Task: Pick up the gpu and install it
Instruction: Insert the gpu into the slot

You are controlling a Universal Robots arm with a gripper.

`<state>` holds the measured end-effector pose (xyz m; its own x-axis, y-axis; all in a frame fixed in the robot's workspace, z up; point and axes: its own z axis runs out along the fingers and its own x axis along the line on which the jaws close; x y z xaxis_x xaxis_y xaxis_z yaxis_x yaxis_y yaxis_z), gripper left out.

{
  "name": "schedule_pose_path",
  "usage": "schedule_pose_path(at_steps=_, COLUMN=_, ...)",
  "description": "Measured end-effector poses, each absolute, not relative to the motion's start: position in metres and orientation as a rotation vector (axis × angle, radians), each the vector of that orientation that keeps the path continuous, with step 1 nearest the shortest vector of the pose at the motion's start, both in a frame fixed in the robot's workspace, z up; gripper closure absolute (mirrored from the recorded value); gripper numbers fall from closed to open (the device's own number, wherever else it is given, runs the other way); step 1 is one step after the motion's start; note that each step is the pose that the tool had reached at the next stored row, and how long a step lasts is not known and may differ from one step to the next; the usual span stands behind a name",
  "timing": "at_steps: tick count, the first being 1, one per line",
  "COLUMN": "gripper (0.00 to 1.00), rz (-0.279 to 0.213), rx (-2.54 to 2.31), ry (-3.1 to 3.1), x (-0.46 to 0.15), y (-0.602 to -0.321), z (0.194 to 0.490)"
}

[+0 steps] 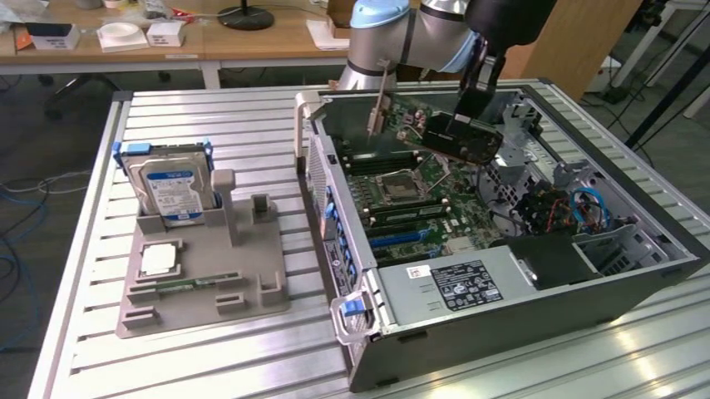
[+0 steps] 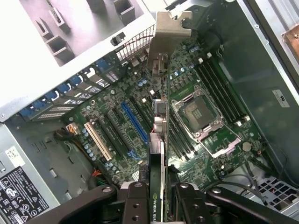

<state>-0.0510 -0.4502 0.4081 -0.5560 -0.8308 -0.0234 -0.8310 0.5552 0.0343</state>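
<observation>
The gpu (image 1: pixel 444 129) hangs in the air over the open computer case (image 1: pixel 500 332), tilted, with its grey metal bracket (image 1: pixel 377 112) pointing towards the back wall. My gripper (image 1: pixel 471 106) is shut on the card's upper part. In the wrist view the gpu (image 2: pixel 159 140) is edge-on between my two black fingers (image 2: pixel 135 200), with the gripper (image 2: pixel 156 198) closed around it and its bracket (image 2: pixel 168 32) at the far end. Below it lies the motherboard (image 2: pixel 117 126), with a blue slot (image 2: pixel 133 122) just beside the card's line. The card is above the board and apart from it.
A CPU socket (image 2: pixel 201 116) and memory slots lie beside the card's path. The power supply (image 1: pixel 466 283) fills the case's near end, and cables (image 1: pixel 566 208) sit at the exterior view's right. On the slatted table (image 1: pixel 199 116), a grey fixture (image 1: pixel 199 274) holds a hard drive (image 1: pixel 172 187) and a small silver chip (image 1: pixel 159 259).
</observation>
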Motion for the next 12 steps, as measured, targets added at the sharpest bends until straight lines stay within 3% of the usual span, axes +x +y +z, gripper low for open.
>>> schedule_pose_path(at_steps=12, gripper=0.74, rz=0.065, rx=-1.736, ry=2.617, x=-0.0510, y=-0.4500, z=0.4051)
